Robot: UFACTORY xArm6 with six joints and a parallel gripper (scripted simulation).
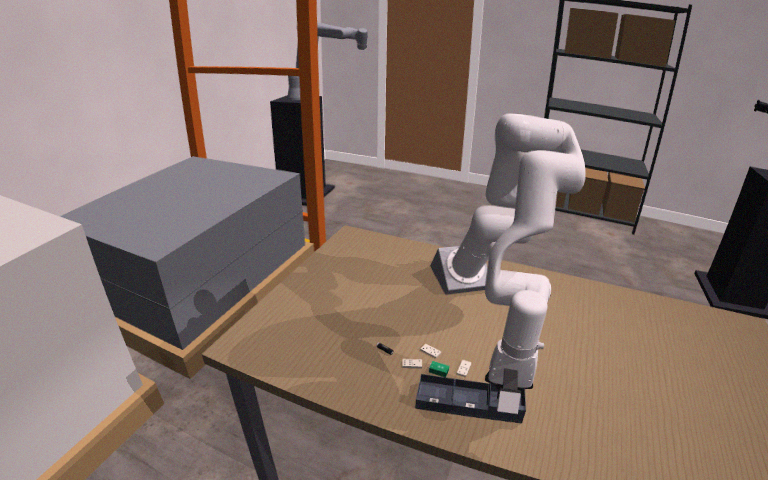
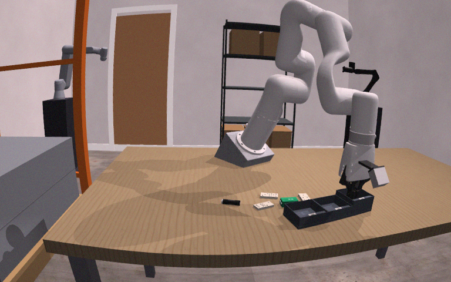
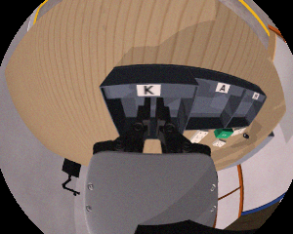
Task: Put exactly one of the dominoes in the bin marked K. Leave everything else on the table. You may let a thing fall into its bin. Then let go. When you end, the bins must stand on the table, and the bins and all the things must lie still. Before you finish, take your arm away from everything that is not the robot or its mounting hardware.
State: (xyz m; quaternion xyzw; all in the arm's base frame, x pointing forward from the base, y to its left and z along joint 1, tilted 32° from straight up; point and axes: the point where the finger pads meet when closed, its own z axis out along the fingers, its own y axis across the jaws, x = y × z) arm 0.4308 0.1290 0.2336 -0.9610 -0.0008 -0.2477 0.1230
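Note:
The K bin stands on the table at the end of a row of three joined dark bins. My gripper points down with its fingertips inside the K bin's opening. The fingers are nearly together and I see nothing between them. Three white dominoes lie flat on the table behind the bins: one domino nearest the K bin, one domino farther back, and one domino to the left. The gripper hides part of the K bin's floor.
The A bin adjoins the K bin, and the M bin is beyond the A bin. A green block lies among the dominoes. A small black cylinder lies farther left.

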